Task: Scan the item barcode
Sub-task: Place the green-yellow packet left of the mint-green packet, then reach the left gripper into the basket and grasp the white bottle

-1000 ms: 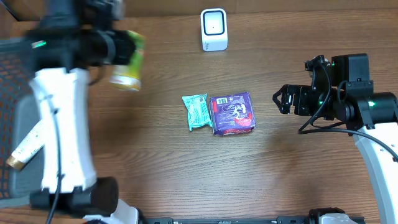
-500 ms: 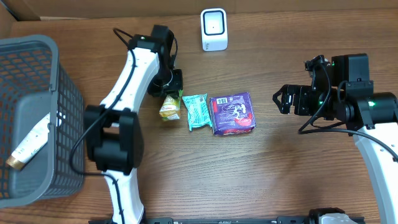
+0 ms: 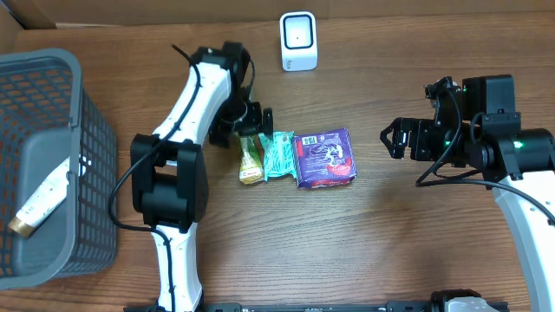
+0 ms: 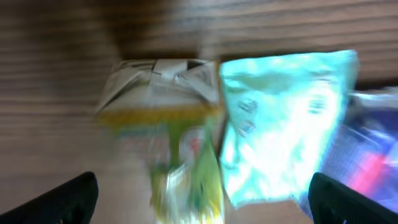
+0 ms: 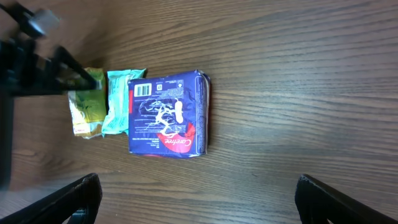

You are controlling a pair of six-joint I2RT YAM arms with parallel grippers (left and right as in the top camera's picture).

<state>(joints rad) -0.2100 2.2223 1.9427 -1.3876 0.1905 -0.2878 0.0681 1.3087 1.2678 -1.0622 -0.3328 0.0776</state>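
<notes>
A yellow-green drink carton (image 3: pixel 251 160) lies flat on the table, touching a teal snack packet (image 3: pixel 277 154) on its right; a purple pack (image 3: pixel 324 158) comes after that. My left gripper (image 3: pixel 251 124) hangs open just above the carton's far end and holds nothing. In the blurred left wrist view the carton (image 4: pixel 168 155) and teal packet (image 4: pixel 280 124) lie between my spread fingers (image 4: pixel 68 199). The white barcode scanner (image 3: pixel 298 41) stands at the back. My right gripper (image 3: pixel 395 139) hovers open to the right of the purple pack (image 5: pixel 166 115), which shows a barcode.
A grey mesh basket (image 3: pixel 87 130) fills the left side and holds a cream tube (image 3: pixel 39 204). The left arm (image 3: pixel 195 95) stretches diagonally over the table towards the items. A cardboard edge runs along the back.
My left arm swung the carton down from the left, set it on the table beside the teal packet, and its jaws opened. The right arm has not moved.
</notes>
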